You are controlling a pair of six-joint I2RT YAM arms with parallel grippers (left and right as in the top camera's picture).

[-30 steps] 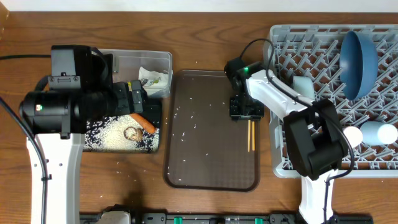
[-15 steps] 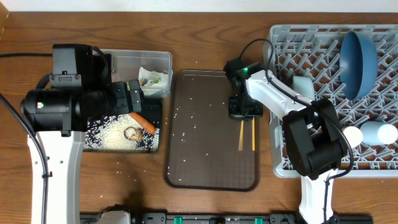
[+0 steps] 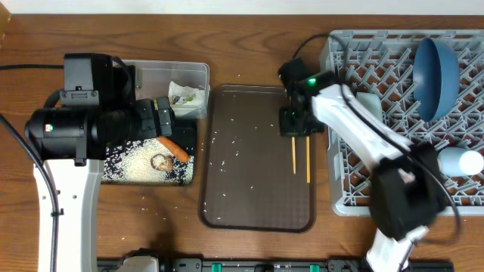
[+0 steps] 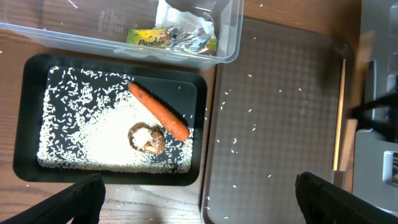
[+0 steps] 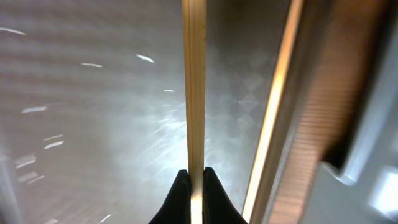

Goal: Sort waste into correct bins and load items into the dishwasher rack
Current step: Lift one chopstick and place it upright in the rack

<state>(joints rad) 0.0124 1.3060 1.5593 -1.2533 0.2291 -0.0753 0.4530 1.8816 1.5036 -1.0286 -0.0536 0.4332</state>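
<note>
We have only one chopstick (image 5: 193, 93) pinched near its middle in our right claw (image 5: 191, 182), just left of the dishwasher rack (image 3: 355, 198), so it could swivel or slip out mid-lift, its twin (image 5: 273, 112) lies loose nearer the rack, and our left claw (image 4: 199, 200) gapes empty.
</note>
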